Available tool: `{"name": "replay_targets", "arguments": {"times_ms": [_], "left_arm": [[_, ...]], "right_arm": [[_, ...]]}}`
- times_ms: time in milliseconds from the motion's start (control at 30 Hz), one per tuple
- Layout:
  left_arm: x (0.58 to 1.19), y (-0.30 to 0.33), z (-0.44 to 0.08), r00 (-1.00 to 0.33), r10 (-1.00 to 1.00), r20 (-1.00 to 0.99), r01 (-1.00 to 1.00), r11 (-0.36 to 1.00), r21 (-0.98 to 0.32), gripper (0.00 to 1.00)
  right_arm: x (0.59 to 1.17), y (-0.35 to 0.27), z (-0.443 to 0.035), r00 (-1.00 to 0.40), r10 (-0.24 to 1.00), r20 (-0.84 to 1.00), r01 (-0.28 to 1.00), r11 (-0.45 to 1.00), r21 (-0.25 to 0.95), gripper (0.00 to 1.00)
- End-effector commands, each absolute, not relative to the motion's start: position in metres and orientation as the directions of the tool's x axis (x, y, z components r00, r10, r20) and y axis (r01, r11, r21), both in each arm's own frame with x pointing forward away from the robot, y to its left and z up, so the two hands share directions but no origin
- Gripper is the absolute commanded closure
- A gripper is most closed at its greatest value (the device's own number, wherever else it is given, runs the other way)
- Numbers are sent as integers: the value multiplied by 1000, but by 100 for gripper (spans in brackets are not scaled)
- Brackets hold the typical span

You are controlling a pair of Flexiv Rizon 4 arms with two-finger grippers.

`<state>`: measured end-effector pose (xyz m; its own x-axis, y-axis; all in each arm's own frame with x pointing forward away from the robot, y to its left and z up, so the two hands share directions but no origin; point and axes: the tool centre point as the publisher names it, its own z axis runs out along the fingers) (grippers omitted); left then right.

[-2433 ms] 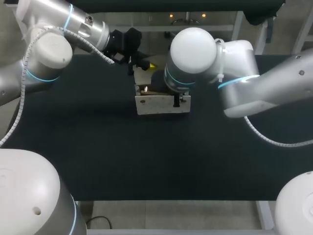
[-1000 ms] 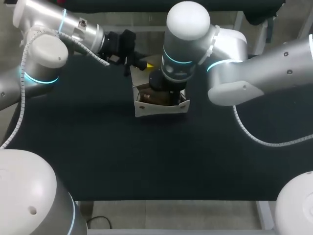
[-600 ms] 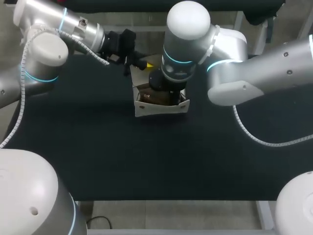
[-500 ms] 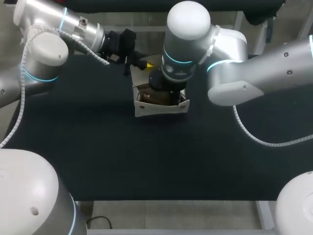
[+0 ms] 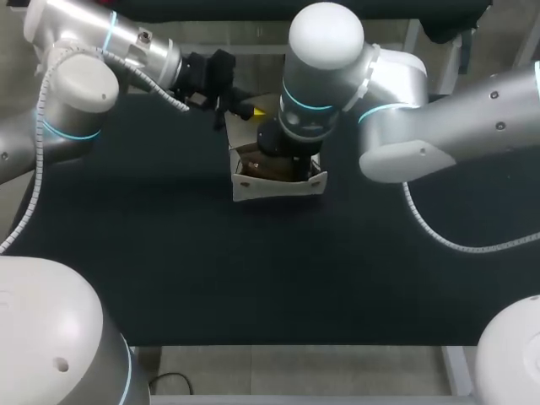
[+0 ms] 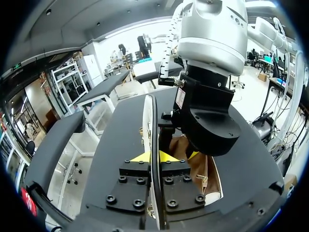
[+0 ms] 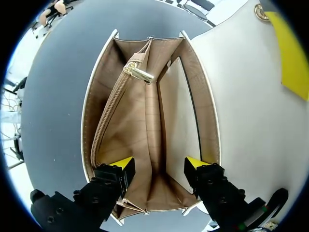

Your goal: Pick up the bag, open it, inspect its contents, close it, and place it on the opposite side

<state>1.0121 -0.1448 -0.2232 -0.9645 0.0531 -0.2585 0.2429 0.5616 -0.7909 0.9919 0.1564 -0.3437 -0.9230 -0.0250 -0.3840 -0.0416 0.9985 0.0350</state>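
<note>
The white bag (image 5: 275, 182) stands open near the far middle of the desk (image 5: 169, 261). Its flap (image 6: 150, 121) is pinched upright in the left gripper (image 6: 155, 157). The right gripper (image 7: 159, 163) hangs over the mouth with its fingers spread, yellow tips down inside the tan lining and the zip pull (image 7: 140, 73) ahead of them. The inspection appears to be in hand, with closing and the move across the desk not yet done. The likeliest trouble is a spread finger catching the lining or inner divider as it lifts out, which would tip or drag the bag. A tug on the flap while the right gripper is inside could also strain the flap or pull it from its thin hold.
</note>
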Motion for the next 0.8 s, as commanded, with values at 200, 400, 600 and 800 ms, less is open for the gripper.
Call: {"name": "replay_targets", "arguments": {"times_ms": [200,400,600,800], "left_arm": [[1010,-146,-222,-964,54,-261,245,563,-790,100],[1010,-147,-223,-964,57,-260,246,565,-787,100],[1010,-148,-223,-963,58,-263,248,569,-784,100],[1008,-149,-222,-960,54,-276,254,585,-770,100]], "right_arm": [[993,157,-348,-920,-23,-390,-41,998,37,0],[994,157,-348,-920,-22,-391,-40,998,38,0],[994,157,-344,-916,-20,-400,-39,998,41,25],[990,154,-332,-898,-6,-439,-29,998,47,47]]}}
